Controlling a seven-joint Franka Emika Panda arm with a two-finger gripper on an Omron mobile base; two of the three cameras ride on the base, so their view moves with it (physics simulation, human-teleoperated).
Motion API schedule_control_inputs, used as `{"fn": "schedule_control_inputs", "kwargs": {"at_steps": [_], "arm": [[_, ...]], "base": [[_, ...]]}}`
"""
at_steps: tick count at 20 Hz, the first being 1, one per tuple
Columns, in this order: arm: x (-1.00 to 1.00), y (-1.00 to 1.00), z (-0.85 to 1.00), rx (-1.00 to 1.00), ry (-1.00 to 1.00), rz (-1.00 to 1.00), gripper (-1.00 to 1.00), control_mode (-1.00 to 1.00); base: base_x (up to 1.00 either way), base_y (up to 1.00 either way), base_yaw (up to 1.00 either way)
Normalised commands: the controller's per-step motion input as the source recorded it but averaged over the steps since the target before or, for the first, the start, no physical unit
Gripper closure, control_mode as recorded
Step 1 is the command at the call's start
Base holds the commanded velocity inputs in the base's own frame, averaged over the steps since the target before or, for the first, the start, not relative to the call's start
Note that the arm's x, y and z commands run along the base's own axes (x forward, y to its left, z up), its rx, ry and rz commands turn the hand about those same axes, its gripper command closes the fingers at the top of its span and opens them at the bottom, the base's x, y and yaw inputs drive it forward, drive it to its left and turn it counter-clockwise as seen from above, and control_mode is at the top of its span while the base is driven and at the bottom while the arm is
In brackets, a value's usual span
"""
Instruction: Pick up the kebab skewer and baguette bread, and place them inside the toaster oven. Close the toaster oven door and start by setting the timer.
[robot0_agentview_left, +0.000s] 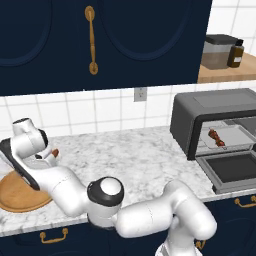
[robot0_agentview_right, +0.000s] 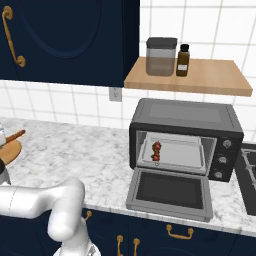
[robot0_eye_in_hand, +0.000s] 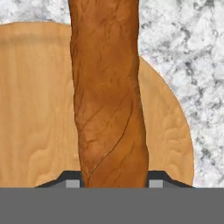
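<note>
Baguette bread (robot0_eye_in_hand: 109, 96) between the jaws, long axis running straight ahead from the gripper (robot0_eye_in_hand: 113, 183) over the round wooden plate (robot0_eye_in_hand: 35, 109). Jaws half-closed against both flanks. Toaster oven (robot0_agentview_left: 210, 117) far off sideways, door down.

Even, bright rendered light, no glare, no visible shadows under arm (robot0_agentview_left: 150, 215) on desk (robot0_agentview_left: 140, 160), sharp throughout, no edge distortion, oven (robot0_agentview_right: 185, 137) interior dimmer
</note>
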Motion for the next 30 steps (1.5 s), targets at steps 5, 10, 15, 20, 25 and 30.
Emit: {"fn": "schedule_control_inputs", "kwargs": {"at_steps": [5,10,15,20,25,30], "arm": [[-0.50,-0.99,0.14,0.00,-0.11,-0.35,1.00,-1.00],[-0.64,-1.00,0.68,0.02,0.00,-0.09,1.00,-1.00],[-0.69,-1.00,0.60,0.02,-0.01,0.00,1.00,-1.00],[-0.78,-1.00,0.65,0.07,-0.11,0.00,1.00,-1.00],[-0.71,-1.00,0.64,0.15,-0.11,0.00,1.00,-1.00],[-0.49,-1.00,0.64,0.17,-0.08,0.00,1.00,-1.00]], "base": [[0.00,0.00,0.00],[0.00,0.00,0.00],[0.00,0.00,0.00],[0.00,0.00,0.00],[0.00,0.00,0.00],[0.00,0.00,0.00]]}}
